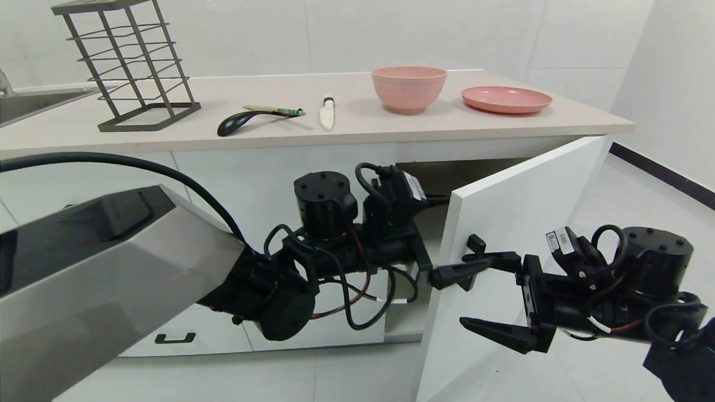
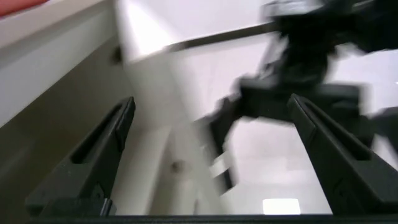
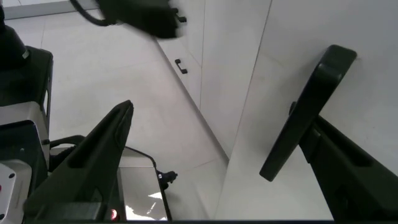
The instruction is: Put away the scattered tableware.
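Note:
On the countertop (image 1: 346,125) lie a black spoon (image 1: 237,121), a wooden-handled utensil (image 1: 273,110) and a small white knife (image 1: 327,114). Right of them stand a pink bowl (image 1: 409,88) and a pink plate (image 1: 506,99). Below, a white cabinet door (image 1: 519,190) hangs open. My right gripper (image 1: 448,300) (image 3: 230,81) is open at the door's free edge, one finger (image 3: 311,106) against the door panel (image 3: 373,25). My left gripper (image 2: 211,102) is open with nothing in it, its body (image 1: 391,245) at the cabinet opening beside the door edge.
A dark wire rack (image 1: 131,67) stands at the counter's left, next to a sink (image 1: 33,103). A drawer with a black handle (image 1: 175,338) is low on the cabinet front. Pale tiled floor (image 1: 609,223) spreads out to the right of the door.

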Robot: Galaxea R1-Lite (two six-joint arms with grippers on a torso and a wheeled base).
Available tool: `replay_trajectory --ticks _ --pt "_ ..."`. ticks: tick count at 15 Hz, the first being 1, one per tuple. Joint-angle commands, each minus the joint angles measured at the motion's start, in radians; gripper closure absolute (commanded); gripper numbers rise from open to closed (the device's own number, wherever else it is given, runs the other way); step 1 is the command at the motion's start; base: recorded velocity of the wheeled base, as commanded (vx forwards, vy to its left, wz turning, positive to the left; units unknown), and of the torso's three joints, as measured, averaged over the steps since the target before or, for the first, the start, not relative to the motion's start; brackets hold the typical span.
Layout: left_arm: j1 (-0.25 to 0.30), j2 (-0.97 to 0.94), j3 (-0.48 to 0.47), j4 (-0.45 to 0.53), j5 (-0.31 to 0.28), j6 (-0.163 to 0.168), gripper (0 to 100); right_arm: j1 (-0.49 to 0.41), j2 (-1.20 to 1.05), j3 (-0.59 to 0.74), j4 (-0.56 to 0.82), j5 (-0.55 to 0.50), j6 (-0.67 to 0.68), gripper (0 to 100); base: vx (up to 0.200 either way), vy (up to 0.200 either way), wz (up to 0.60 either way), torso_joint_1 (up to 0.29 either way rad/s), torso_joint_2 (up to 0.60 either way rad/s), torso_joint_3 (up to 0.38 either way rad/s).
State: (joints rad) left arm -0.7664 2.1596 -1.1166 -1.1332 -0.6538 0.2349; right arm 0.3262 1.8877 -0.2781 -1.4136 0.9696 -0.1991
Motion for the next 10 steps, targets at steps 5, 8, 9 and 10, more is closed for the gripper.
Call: replay_trajectory --ticks 5,8,9,10 --pt "-0.051 0.022 -0.014 -0.019 -0.027 -0.003 0 -0.036 0.008 0.004 -0.015 0.017 -0.016 0 0.000 0.000 0.00 0.000 0.00 0.000" --pt "-0.053 0.023 -0.012 -0.056 -0.029 -0.065 0 -0.104 0.042 -0.004 -0.015 0.031 -0.019 0 0.000 0.000 0.00 0.000 0.00 0.000" --pt "-0.059 0.031 -0.012 -0.091 -0.029 -0.106 0 -0.141 0.059 -0.003 -0.019 0.040 -0.029 0 0.000 0.000 0.00 0.000 0.00 0.000" --pt "-0.059 0.039 -0.012 -0.111 -0.027 -0.117 0 -0.167 0.070 -0.004 -0.019 0.040 -0.034 0 0.000 0.000 0.00 0.000 0.00 0.000"
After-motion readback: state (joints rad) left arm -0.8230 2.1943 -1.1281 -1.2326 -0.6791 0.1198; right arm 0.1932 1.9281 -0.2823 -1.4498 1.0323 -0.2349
